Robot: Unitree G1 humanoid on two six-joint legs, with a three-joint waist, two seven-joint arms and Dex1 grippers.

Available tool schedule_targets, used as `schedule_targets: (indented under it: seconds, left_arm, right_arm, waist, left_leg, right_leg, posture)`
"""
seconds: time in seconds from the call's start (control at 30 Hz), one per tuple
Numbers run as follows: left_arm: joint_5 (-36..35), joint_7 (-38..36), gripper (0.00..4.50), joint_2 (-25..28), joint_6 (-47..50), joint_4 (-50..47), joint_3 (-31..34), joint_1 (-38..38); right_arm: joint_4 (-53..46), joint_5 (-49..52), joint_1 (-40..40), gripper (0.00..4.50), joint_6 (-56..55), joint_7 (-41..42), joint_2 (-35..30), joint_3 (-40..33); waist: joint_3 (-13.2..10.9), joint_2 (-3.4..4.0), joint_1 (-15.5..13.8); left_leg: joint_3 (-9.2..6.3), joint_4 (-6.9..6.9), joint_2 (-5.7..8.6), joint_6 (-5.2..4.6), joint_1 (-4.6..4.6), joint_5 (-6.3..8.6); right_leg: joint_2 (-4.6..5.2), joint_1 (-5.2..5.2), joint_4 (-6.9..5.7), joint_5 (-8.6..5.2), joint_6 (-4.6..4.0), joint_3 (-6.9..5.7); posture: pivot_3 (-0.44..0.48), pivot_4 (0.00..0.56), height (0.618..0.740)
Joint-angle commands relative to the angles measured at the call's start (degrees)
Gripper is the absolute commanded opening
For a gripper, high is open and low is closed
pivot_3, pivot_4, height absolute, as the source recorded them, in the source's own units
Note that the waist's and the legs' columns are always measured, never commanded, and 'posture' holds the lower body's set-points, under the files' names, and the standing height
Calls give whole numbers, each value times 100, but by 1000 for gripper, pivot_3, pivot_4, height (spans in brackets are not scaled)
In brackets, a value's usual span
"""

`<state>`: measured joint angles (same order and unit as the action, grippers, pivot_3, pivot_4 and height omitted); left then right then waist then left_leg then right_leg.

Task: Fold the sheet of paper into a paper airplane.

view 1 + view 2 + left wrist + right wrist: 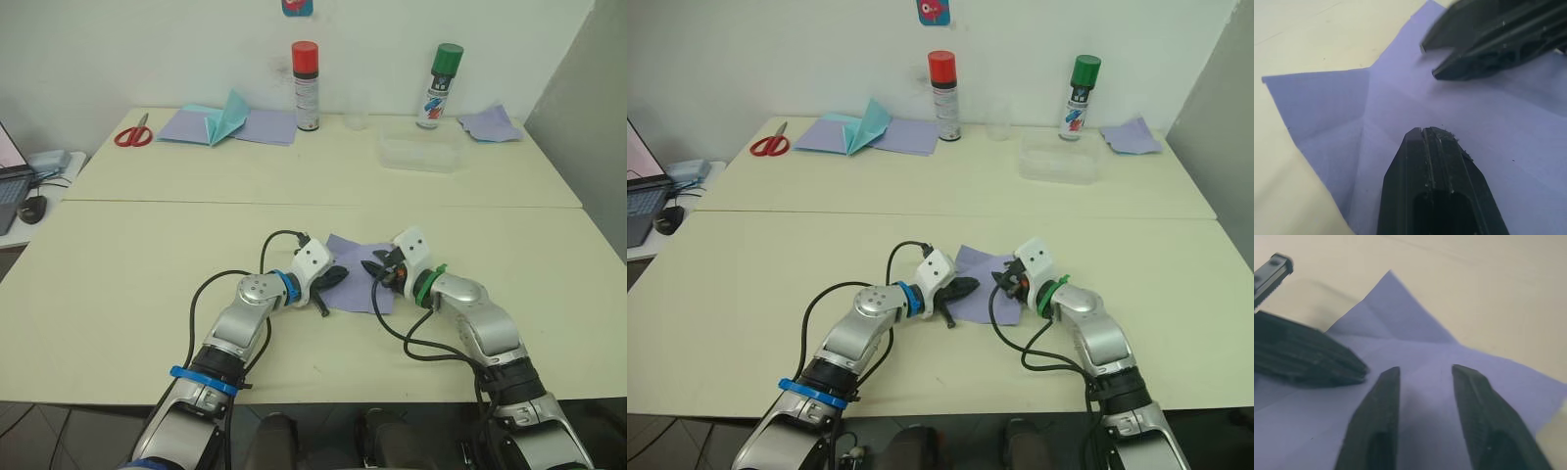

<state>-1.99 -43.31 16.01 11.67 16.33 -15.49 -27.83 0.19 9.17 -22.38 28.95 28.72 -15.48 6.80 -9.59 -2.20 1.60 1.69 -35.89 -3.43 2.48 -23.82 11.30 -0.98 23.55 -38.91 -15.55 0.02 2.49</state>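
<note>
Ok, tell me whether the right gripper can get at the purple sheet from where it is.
Probably yes. The right gripper hangs open right over the sheet of paper, nothing lying between its fingers and the paper. The left gripper, shut, is at the sheet's other side and does not block it.

A white wall point(147, 49) runs behind two cream tables point(127, 274) set edge to edge, the seam between them crossing the picture from side to side. A grey panel point(588, 98) stands at the right end of the far table, and on the left a lower side desk point(49, 191) carries a laptop point(12, 171) and a mouse point(32, 208). Dark floor point(20, 421) shows below the near table's front edge, and the light is even, with soft shadows.
</note>
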Motion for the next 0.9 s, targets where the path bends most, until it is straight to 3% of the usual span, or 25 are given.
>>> schedule_targets:
  seconds: [0.03, 0.17, 0.57, 0.67, 0.9]
  left_arm:
    - [264, -40, 0, -26, -76, 335, -270, 35]
    - [260, -67, 0, -58, -111, 363, -283, 11]
    - [340, -153, 0, -53, -238, 525, -282, -37]
    - [326, -114, 0, -144, -161, 474, -288, -60]
    - [293, -106, 0, -233, -138, 454, -226, -112]
  right_arm:
    - [-151, 25, 17, 3090, -142, -278, -6, -351]
    - [-63, -22, -33, 4471, -73, -566, -44, -630]
    - [-150, 988, -291, 4471, 1136, -479, 369, -1045]
    - [-44, 942, -370, 3922, 1093, -439, 289, -981]
    - [70, 825, -433, 1323, 947, -298, 124, -829]
  waist:
    - [0, 1, -3]
    - [1, 1, -5]
    - [3, 5, -8]
    - [2, 5, -8]
    - [3, 5, -14]
  left_leg:
    - [0, -1, 0, 0, 0, 0]
    - [2, -7, -1, 0, 1, 0]
    - [-1, -8, -4, 0, 1, 0]
    - [0, -9, -3, 0, 0, 0]
    - [-1, -10, -1, -1, 0, 0]
  right_leg:
    - [1, 0, 0, 1, 1, -1]
    - [7, -5, 0, 4, 7, 2]
    - [7, -8, 0, 5, 9, 0]
    - [16, -8, 2, 6, 10, 3]
    - [16, -10, 4, 8, 14, 0]
  posture:
    - [0, 150, 740]
    - [0, 150, 740]
    - [0, 150, 740]
    - [0, 150, 740]
    - [0, 150, 740]
